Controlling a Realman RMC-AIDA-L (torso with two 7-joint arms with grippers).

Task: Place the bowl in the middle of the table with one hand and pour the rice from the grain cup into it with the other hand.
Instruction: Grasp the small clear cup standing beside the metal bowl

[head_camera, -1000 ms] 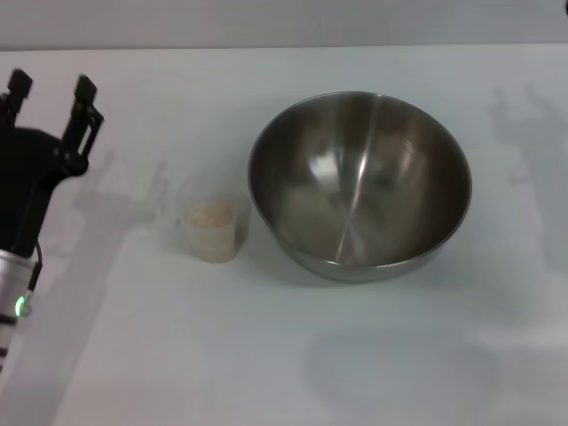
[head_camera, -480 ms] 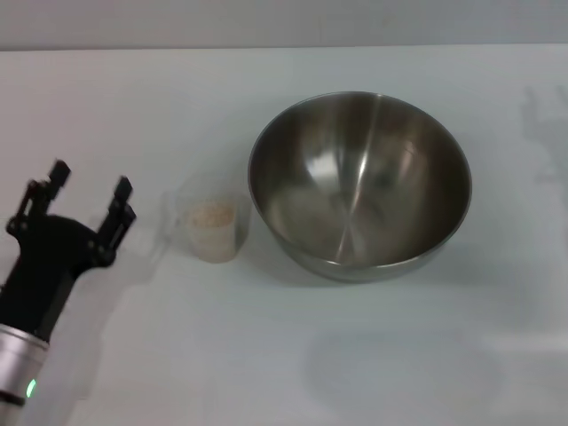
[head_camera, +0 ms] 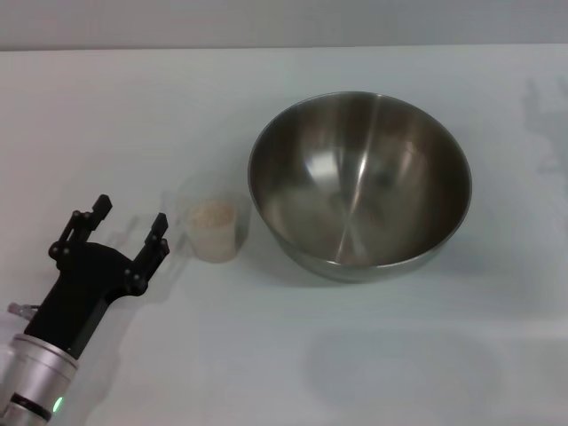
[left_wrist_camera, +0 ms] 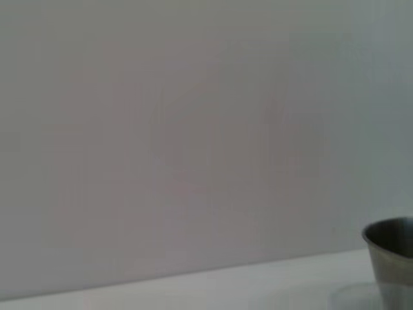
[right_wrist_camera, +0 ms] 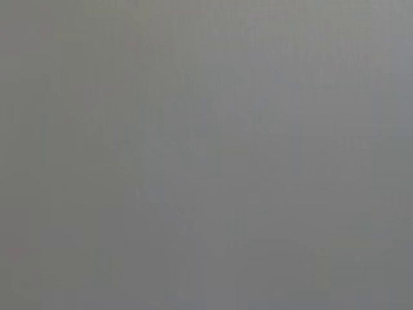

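The steel bowl (head_camera: 359,182) stands on the white table (head_camera: 266,355), right of centre, empty. The grain cup (head_camera: 212,229) stands just left of it, with rice (head_camera: 212,214) inside. My left gripper (head_camera: 130,222) is open and empty, low over the table just left of the cup, fingers pointing away from me. In the left wrist view an edge of the bowl (left_wrist_camera: 390,252) shows and part of the cup's rim (left_wrist_camera: 355,297) below it. My right gripper is out of view; the right wrist view shows only plain grey.
A grey wall (head_camera: 284,22) runs along the table's far edge. Faint shadows lie on the table at the far right (head_camera: 541,106).
My left gripper has moved toward me and to the right, from the far left of the table to just beside the cup, staying open. Bowl and cup have not moved.
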